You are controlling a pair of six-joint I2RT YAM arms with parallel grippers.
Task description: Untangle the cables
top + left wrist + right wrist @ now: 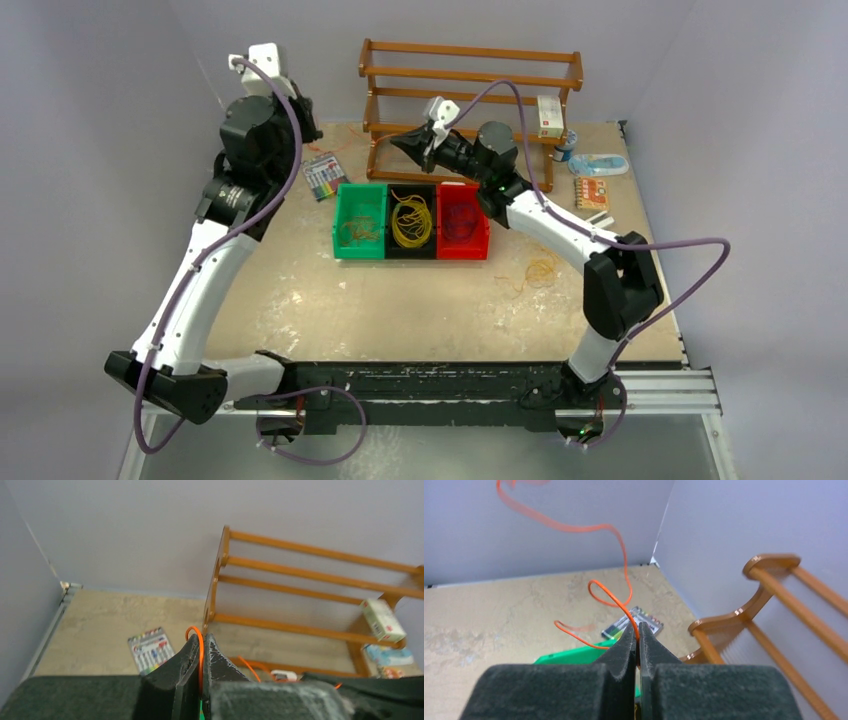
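Observation:
An orange cable (pixel 616 600) hangs in loops in the air between my two grippers. My left gripper (pixel 204 640) is shut on one part of it, and a small orange bend sticks out above its fingertips. My right gripper (pixel 638 631) is shut on another part, above the table. In the top view the right gripper (pixel 402 142) points left, behind the bins. More cables lie in the bins: orange in the green bin (pixel 341 215), yellow ones (pixel 411 220) in the black bin, dark ones (pixel 460 224) in the red bin. A few loose cables (pixel 540 270) lie on the table.
A wooden rack (pixel 470 85) stands at the back, close behind the right gripper. A pack of markers (pixel 322 176) lies left of the bins. A small white box (pixel 549 116) sits on the rack, and other small packets (pixel 592 190) lie at the table's right back corner.

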